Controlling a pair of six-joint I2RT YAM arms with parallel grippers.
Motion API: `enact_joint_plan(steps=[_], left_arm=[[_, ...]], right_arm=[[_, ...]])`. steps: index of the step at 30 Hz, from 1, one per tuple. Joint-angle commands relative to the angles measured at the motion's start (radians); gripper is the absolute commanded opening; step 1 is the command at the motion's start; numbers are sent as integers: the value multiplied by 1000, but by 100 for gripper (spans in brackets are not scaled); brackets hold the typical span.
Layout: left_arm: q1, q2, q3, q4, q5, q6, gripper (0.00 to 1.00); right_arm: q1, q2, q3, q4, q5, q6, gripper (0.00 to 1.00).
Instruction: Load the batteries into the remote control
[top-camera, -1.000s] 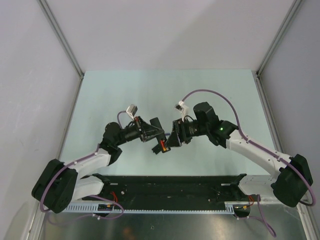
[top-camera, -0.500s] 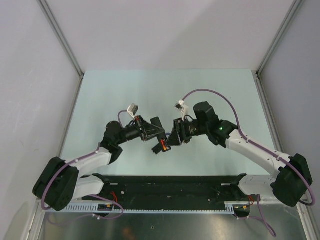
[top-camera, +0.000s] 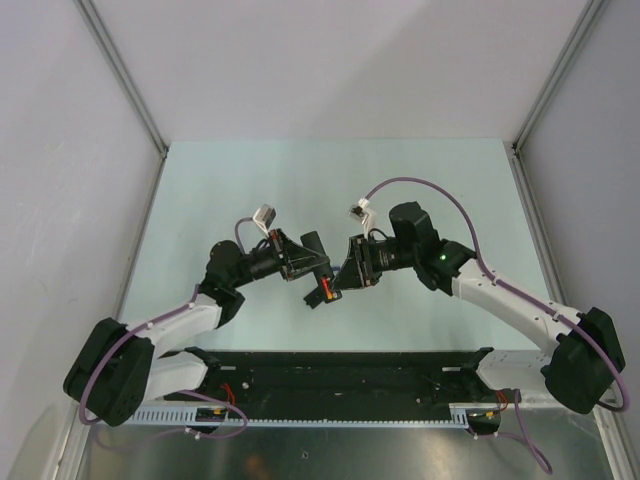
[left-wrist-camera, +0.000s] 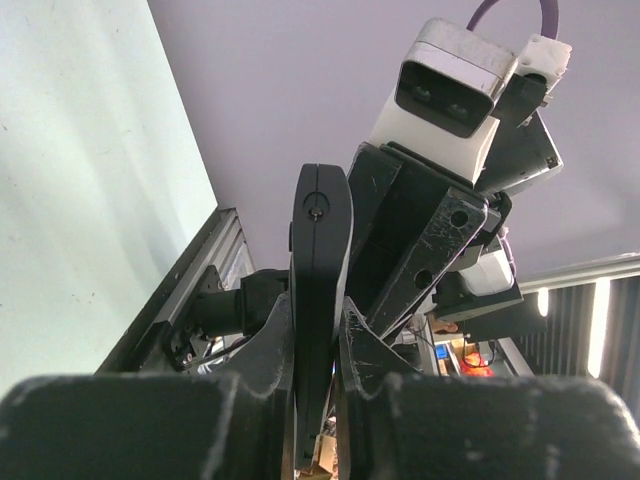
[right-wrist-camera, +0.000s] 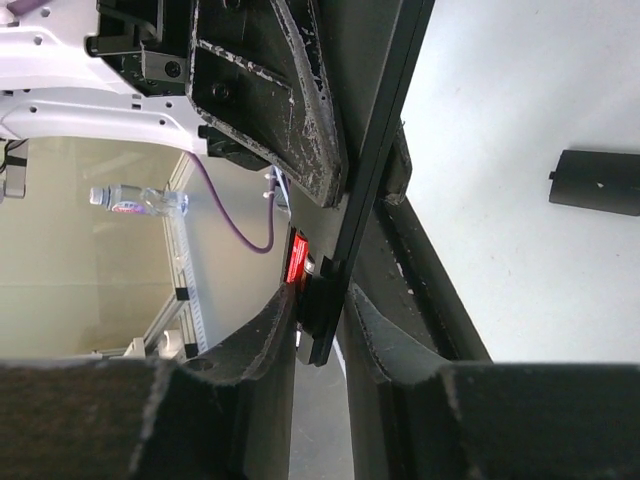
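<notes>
Above a pale green table (top-camera: 200, 180), the left gripper (left-wrist-camera: 318, 320) clamps the remote control (left-wrist-camera: 320, 230) in mid-air while the right gripper (right-wrist-camera: 320, 315) brackets its battery end narrowly — contact unclear — with a red battery (right-wrist-camera: 297, 258) apparently being seated, which next calls for a gentle, square squeeze.

Remote control (left-wrist-camera: 320, 260): centre of top view, above the table (top-camera: 200, 200), clamped between left gripper (left-wrist-camera: 318, 335) fingers; lower end between right gripper (right-wrist-camera: 325, 300) fingers.
Battery (right-wrist-camera: 297, 258): against remote's left side, near its lower end, right wrist view.
Cover piece (right-wrist-camera: 598, 182): on table, right edge of right wrist view.
</notes>
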Motion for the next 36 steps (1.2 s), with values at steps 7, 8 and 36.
enact_joint_plan(steps=[7, 8, 36], left_arm=[[-7, -36, 34, 75, 12, -28, 0], [-9, -33, 30, 76, 10, -19, 0], [234, -257, -202, -45, 56, 82, 0]], right_arm=[[-19, -17, -18, 71, 16, 42, 55], [-22, -22, -16, 76, 20, 49, 57], [51, 98, -27, -67, 599, -99, 55]])
